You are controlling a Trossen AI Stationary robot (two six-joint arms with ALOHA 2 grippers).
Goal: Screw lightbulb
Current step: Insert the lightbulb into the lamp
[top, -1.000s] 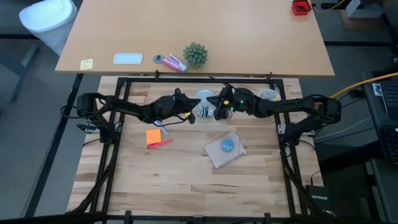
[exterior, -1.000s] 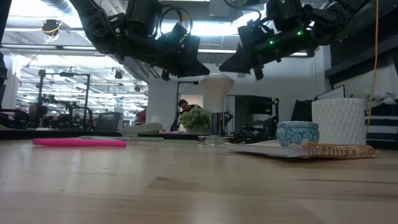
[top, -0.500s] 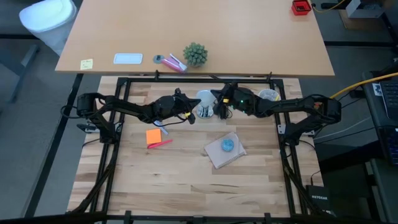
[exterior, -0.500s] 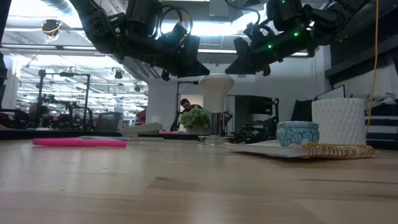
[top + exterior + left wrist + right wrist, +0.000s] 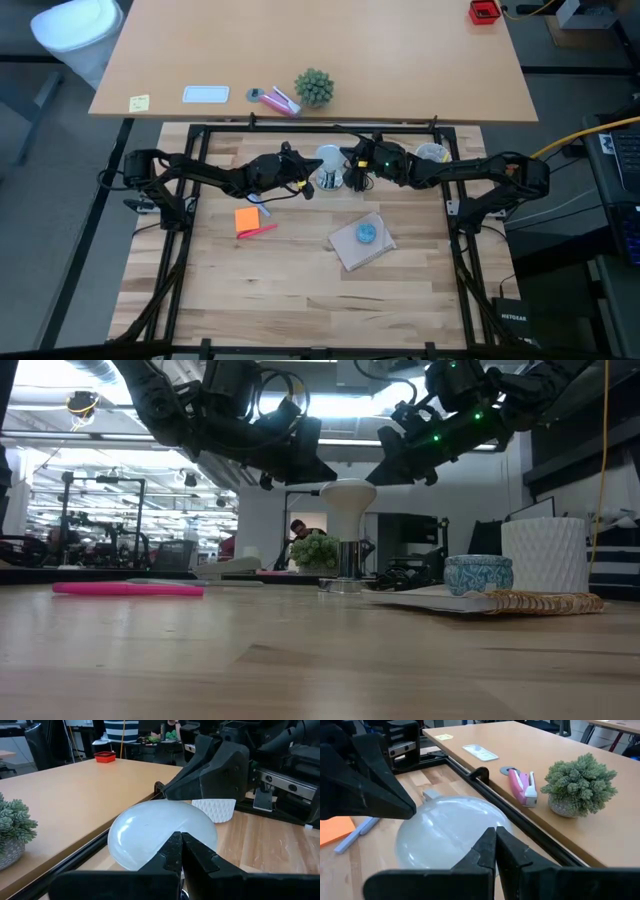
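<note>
Two closed, empty grippers (image 5: 300,460) (image 5: 395,460) flank the upright lightbulb (image 5: 347,500), globe upward.

arms: two, dark, jointed | right arm (image 5: 470,170): green lights near wrist | left arm (image 5: 200,175): black cable loops

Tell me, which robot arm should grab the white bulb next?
Hard to call; maybe the right. Both hover just above the lightbulb, fingers shut. The right gripper looks slightly nearer its top than the left gripper. Either must open first.
</note>
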